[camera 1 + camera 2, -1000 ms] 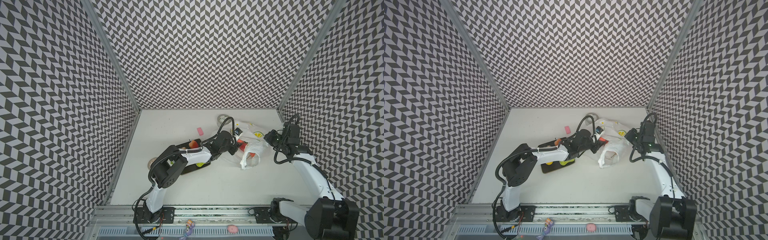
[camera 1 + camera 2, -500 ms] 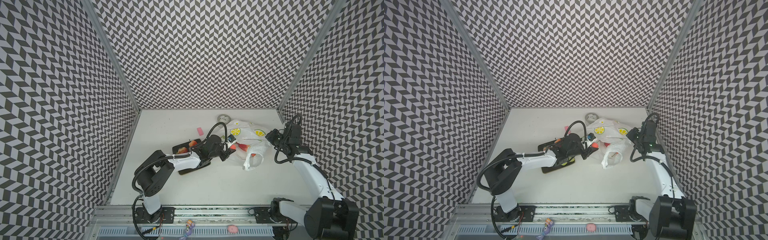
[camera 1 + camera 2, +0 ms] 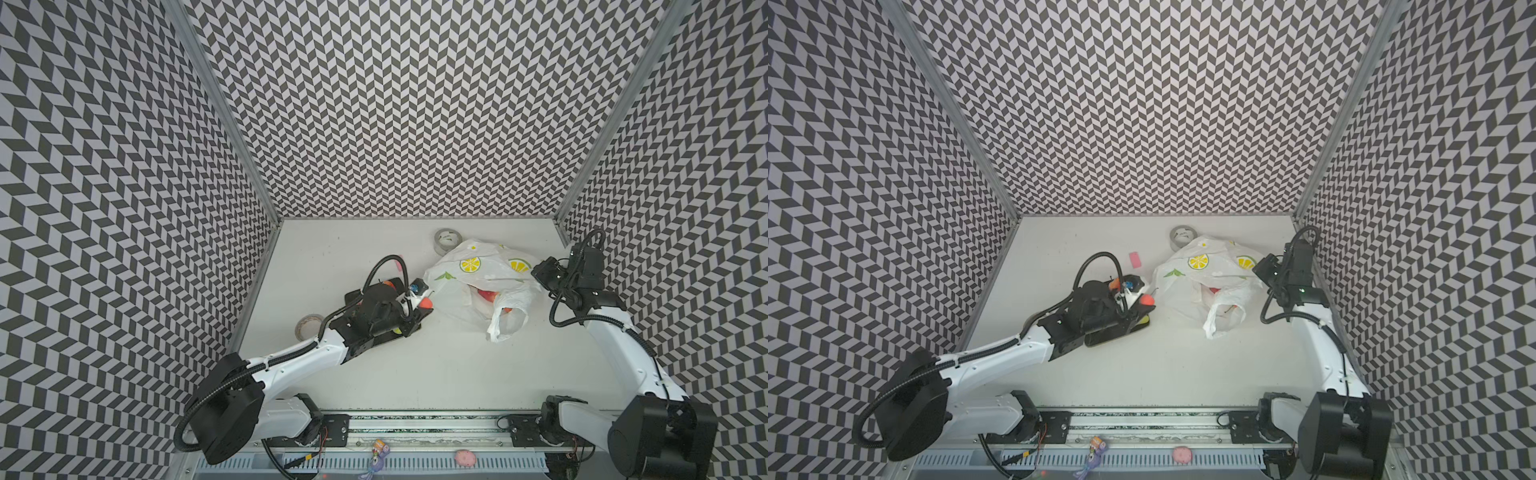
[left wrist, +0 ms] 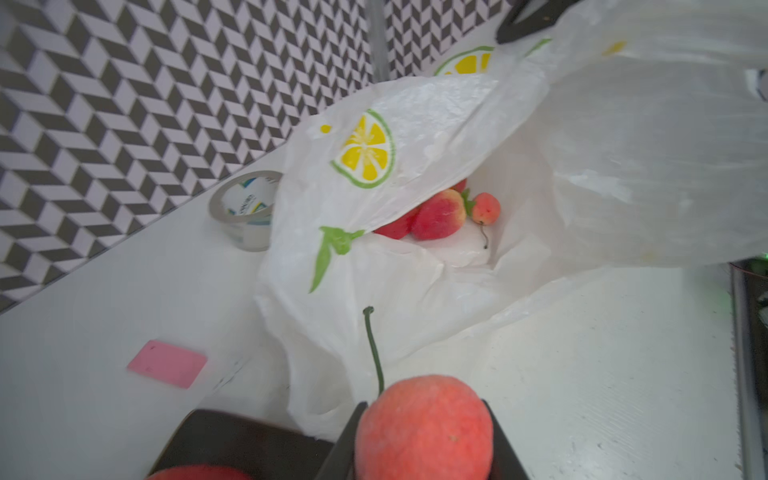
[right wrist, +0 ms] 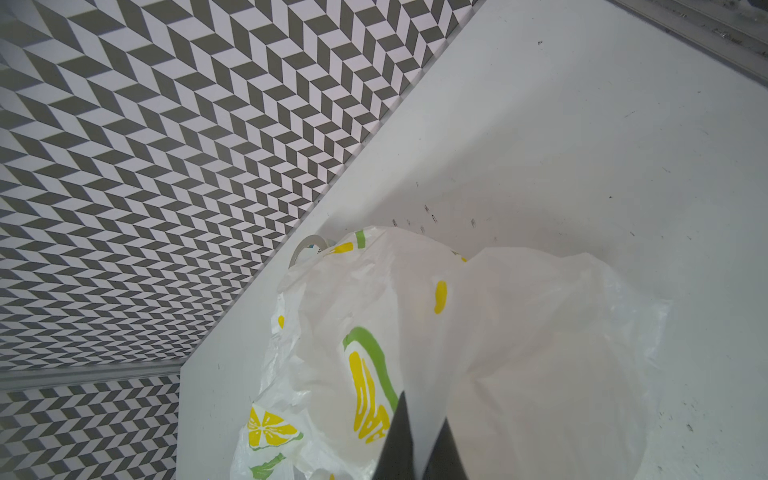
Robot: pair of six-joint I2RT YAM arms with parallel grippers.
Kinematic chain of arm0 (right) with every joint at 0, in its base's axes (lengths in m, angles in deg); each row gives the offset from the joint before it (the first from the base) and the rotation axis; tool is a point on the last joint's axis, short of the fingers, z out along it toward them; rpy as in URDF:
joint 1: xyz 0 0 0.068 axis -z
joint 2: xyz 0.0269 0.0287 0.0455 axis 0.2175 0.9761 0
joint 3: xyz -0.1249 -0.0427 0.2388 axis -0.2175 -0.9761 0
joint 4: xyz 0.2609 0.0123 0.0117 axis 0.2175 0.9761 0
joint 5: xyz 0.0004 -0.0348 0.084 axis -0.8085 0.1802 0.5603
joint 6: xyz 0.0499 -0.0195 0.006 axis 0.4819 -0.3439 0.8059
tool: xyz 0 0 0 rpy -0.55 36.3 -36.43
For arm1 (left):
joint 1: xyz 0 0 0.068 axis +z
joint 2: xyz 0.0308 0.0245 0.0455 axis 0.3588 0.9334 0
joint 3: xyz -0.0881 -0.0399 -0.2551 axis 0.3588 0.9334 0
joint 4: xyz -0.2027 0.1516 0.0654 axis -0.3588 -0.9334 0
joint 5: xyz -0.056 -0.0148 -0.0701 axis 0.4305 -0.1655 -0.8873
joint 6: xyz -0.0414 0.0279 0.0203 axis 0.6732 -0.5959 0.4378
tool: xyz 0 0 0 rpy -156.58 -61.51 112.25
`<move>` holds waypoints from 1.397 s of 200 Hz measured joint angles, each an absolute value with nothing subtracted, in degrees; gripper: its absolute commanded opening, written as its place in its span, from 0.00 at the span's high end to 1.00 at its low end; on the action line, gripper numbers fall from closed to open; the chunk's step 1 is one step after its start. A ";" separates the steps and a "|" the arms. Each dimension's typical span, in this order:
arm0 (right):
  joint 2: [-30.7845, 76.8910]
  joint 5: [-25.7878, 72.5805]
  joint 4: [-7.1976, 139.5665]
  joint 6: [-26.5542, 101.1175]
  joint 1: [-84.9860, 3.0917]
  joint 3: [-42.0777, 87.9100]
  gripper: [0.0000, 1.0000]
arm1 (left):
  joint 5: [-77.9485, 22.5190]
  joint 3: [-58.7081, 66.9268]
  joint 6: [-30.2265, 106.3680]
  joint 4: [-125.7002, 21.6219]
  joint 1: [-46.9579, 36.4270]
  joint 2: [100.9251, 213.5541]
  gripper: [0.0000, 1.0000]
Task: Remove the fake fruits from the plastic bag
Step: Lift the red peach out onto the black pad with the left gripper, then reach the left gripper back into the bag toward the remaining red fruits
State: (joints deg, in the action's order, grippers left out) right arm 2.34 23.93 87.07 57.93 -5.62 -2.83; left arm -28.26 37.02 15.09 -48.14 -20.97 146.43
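While the right gripper [image 5: 422, 436] pinches the thin, slippery plastic bag [image 3: 478, 270] at the table's [image 3: 415, 374] two o'clock, the left gripper [image 4: 422, 444] clasps a light, rigid peach-orange fruit [image 4: 424, 415] at the bag's nine o'clock. The fake fruits [image 4: 440, 214] inside want gripping across their bellies, not by their stems.

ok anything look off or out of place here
Nothing spilled or damaged. The plastic bag lies crumpled, mouth open, pinched by the right gripper, red fruits still inside; the left gripper holds a peach-orange fruit. Only strays: a pink block, a tape roll beside the bag, a second tape roll near the left arm.
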 measured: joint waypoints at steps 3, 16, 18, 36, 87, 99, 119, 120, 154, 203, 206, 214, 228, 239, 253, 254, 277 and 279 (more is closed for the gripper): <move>2.34 24.09 87.04 58.02 -5.62 -2.83 0.94 | -28.21 37.02 15.27 -48.60 -19.79 146.06 0.78; 2.34 24.63 87.02 58.15 -5.62 -2.83 0.94 | -28.23 37.00 15.68 -49.78 -15.99 145.47 0.78; 2.34 24.70 87.02 58.15 -5.62 -2.83 0.94 | -28.28 37.00 15.75 -49.91 -15.58 145.47 0.78; 2.36 25.33 86.76 58.30 -5.62 -2.83 0.94 | -28.76 37.00 15.97 -52.14 -11.42 146.06 0.78; 2.41 26.82 86.26 58.67 -5.62 -2.83 0.93 | -31.95 36.73 15.53 -55.16 -6.26 150.65 0.76; 2.45 27.02 86.26 58.67 -5.62 -2.83 0.93 | -32.56 35.77 15.03 -55.59 -5.83 152.57 0.76; 2.45 27.17 86.26 58.67 -5.62 -2.83 0.93 | -32.82 34.29 14.20 -55.68 -5.43 155.83 0.75; 2.45 27.17 86.26 58.67 -5.62 -2.83 0.93 | -32.80 34.26 14.15 -55.68 -5.43 155.89 0.75; 2.45 27.23 86.26 58.70 -5.62 -2.81 0.93 | -32.45 33.74 12.23 -56.12 -5.46 158.82 0.72; 2.45 27.32 86.26 58.74 -5.62 -2.81 0.93 | -29.81 33.65 10.24 -57.69 -5.43 159.85 0.53; 2.45 27.32 86.26 58.74 -5.62 -2.81 0.93 | -29.63 33.65 10.55 -57.73 -5.43 159.85 0.51; 2.45 27.32 86.26 58.76 -5.62 -2.81 0.93 | -29.17 33.65 10.22 -57.69 -5.43 159.85 0.46; 2.45 27.32 86.26 58.76 -5.62 -2.81 0.93 | -28.39 33.65 9.91 -57.73 -5.43 159.85 0.40; 2.45 27.34 86.26 58.78 -5.62 -2.81 0.93 | -28.02 33.59 9.83 -57.84 -5.43 159.85 0.38; 2.45 27.34 86.26 58.85 -5.62 -2.81 0.93 | -27.49 33.15 9.76 -58.19 -5.43 159.74 0.35; 2.45 27.36 86.26 58.85 -5.62 -2.81 0.93 | -27.47 33.13 9.72 -58.19 -5.43 159.74 0.35; 2.45 27.34 86.26 58.85 -5.62 -2.81 0.93 | -27.01 32.23 9.61 -58.89 -5.43 157.71 0.33; 2.45 27.36 86.26 58.85 -5.62 -2.81 0.93 | -26.99 32.06 9.69 -59.00 -5.43 157.44 0.33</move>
State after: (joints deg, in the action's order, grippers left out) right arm 2.45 27.36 86.26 58.85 -5.62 -2.81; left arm -26.99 32.06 9.69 -59.00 -5.43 157.44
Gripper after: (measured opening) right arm 0.067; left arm 0.664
